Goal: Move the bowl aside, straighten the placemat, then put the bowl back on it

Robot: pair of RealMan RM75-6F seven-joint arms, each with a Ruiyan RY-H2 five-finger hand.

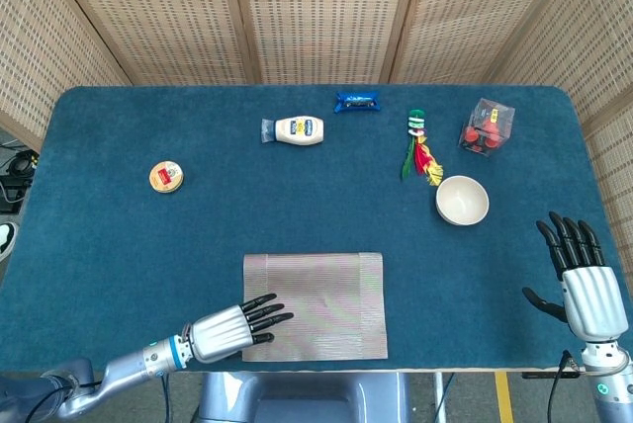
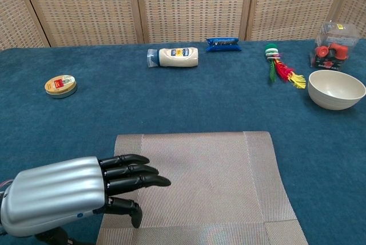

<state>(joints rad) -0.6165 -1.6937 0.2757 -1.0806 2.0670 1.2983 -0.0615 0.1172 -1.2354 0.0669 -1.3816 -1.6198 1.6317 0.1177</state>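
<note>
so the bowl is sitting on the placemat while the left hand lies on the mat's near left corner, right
Not quite. The bowl is off the placemat, on the bare blue table to the right, near the feather toy; the head view shows this. The left hand does lie on the mat's near left corner.

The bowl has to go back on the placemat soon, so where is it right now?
The bowl sits off the placemat, on the table's right side in the head view, just below the feathered toy and ahead of the right robot hand.
</note>
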